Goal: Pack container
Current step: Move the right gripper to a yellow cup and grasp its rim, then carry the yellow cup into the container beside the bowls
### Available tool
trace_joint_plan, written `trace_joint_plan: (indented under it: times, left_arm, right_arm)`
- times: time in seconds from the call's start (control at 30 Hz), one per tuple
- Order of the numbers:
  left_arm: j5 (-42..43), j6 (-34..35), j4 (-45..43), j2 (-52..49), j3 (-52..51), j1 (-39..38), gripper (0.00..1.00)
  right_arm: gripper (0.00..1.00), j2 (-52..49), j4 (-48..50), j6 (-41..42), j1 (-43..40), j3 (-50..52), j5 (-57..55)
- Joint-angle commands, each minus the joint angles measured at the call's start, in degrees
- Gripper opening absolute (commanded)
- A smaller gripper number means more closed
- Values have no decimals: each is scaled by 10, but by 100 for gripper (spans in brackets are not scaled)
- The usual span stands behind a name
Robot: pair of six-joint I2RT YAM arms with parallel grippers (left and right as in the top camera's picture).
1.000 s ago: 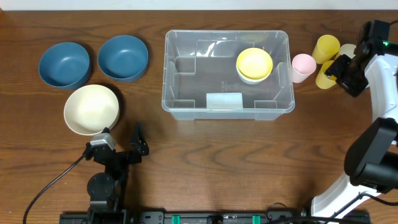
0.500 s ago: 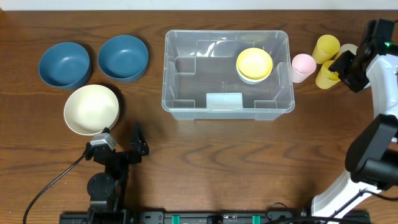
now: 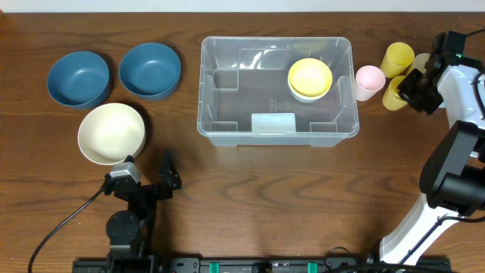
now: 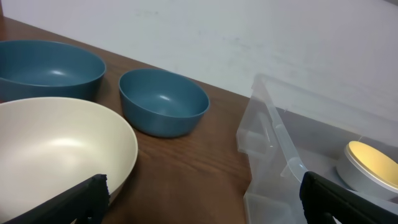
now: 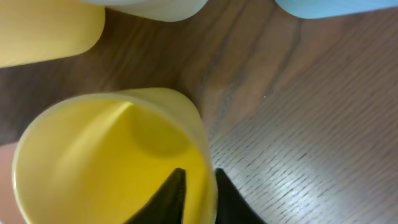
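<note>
The clear container point(image 3: 203, 91) stands at the table's middle, with a yellow bowl point(image 3: 310, 77) stacked on a white one in its far right corner. Right of it stands a yellow cup point(image 3: 392, 92). My right gripper point(image 3: 409, 89) is shut on that cup's rim. In the right wrist view one finger is inside the yellow cup point(image 5: 106, 155) and one outside, the right gripper point(image 5: 200, 186) pinching the wall. My left gripper point(image 3: 148, 173) rests open near the front left. In its wrist view the left gripper point(image 4: 202, 199) holds nothing, and the container point(image 4: 273, 137) lies ahead to the right.
A pink cup point(image 3: 369, 80) and a second yellow cup point(image 3: 397, 58) stand close to the held cup, with a pale cup partly hidden behind my right gripper. Two blue bowls point(image 3: 150, 70) point(image 3: 78, 79) and a cream bowl point(image 3: 111, 133) sit at the left.
My right gripper has shifted a little toward the lower yellow cup and closed on its rim. The left arm has not moved.
</note>
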State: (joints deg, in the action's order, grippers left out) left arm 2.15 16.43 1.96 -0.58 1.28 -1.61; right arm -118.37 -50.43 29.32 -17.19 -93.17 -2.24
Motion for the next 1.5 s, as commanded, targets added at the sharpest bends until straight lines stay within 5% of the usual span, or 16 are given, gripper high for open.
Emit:
trace_joint_plan:
  times: [0.0, 0.37, 0.7, 0.87, 1.2, 1.47]
  left_arm:
    - [-17, -10, 22, 3, -10, -1, 98]
    - [-17, -10, 22, 3, -10, -1, 98]
    - [-17, -10, 22, 3, -10, -1, 98]
    - [-17, -10, 22, 3, -10, -1, 98]
    - [-17, -10, 22, 3, -10, -1, 98]
    - [-17, -10, 22, 3, -10, -1, 98]
  right_arm:
    - [1, 2, -2, -2, -5, 2, -7]
    - [1, 57, -54, -2, -5, 1, 4]
    - [1, 256, -87, -36, 8, 1, 91]
    - [1, 323, -103, -93, 82, 1, 153]
    - [1, 280, -105, -88, 283, 2, 76]
    - [1, 173, -107, -64, 332, 2, 54]
